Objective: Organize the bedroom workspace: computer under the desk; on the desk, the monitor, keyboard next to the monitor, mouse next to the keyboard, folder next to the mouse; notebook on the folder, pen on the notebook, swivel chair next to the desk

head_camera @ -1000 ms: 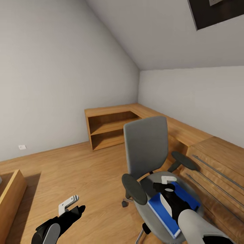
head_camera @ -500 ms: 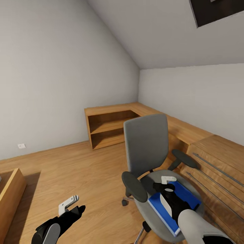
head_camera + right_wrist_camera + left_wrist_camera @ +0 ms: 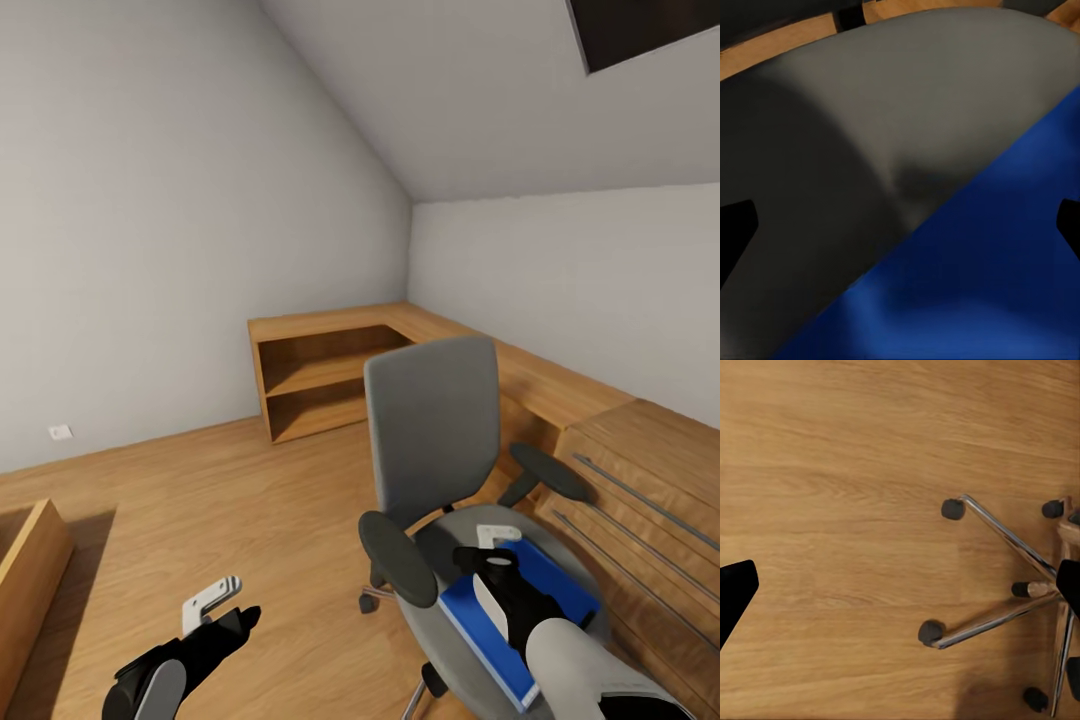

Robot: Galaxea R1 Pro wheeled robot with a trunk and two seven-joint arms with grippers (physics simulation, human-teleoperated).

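The grey swivel chair (image 3: 430, 425) stands on the oak floor with its seat turned toward me. The blue folder (image 3: 555, 590) lies flat on the seat (image 3: 465, 655). My right gripper (image 3: 497, 540) hangs open just over the folder's edge. In the right wrist view the folder (image 3: 990, 285) and the grey seat (image 3: 870, 112) lie close under the right gripper (image 3: 900, 225), with nothing between its fingers. My left gripper (image 3: 212, 600) is open low over the bare floor, left of the chair. The left wrist view looks past the left gripper (image 3: 900, 589) down at the chair's chrome base (image 3: 997, 615).
Open oak corner shelves (image 3: 320, 375) stand against the far wall behind the chair. An oak dresser with long metal bar handles (image 3: 640, 510) is close on the chair's right. A low wooden piece (image 3: 30, 555) sits at the left edge. A dark skylight (image 3: 650, 30) is overhead.
The whole view has shifted slightly, with the room sliding up in the picture. My right gripper sits a little lower over the folder. The chair and folder have not moved.
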